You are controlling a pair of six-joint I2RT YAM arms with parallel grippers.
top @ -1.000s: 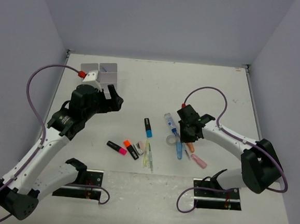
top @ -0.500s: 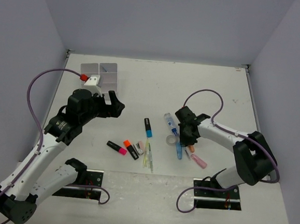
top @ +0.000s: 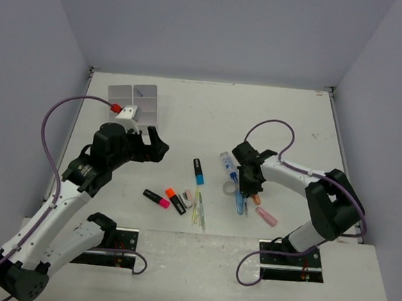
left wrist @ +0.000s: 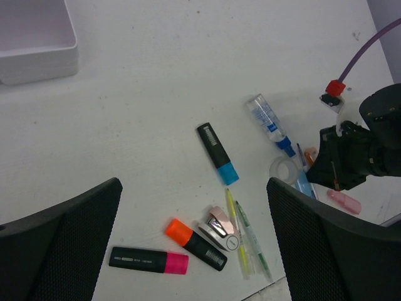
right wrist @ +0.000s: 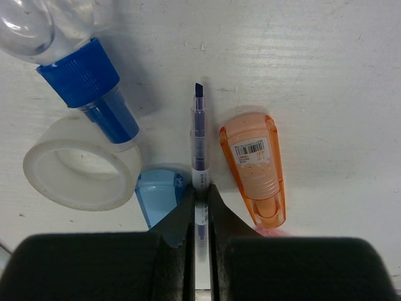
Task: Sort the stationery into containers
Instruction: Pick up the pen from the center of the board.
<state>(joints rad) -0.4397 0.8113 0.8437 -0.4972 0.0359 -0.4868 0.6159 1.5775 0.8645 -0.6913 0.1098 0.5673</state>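
The left arm reaches forward, left gripper (left wrist: 193,183) spread wide; the right gripper (right wrist: 200,195) points down, pinched on a pen (right wrist: 198,141).

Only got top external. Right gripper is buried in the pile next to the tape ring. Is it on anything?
Observer: Yes. The right wrist view shows the right gripper closed on a thin purple pen, near its middle.
Operator: Neighbours in the way?
Observer: An orange dispenser lies parallel, close beside the pen. A blue piece sits by the other finger.
Operator: Left gripper carrying?
Observer: No. The left wrist view shows the left gripper wide open, with nothing between its fingers.
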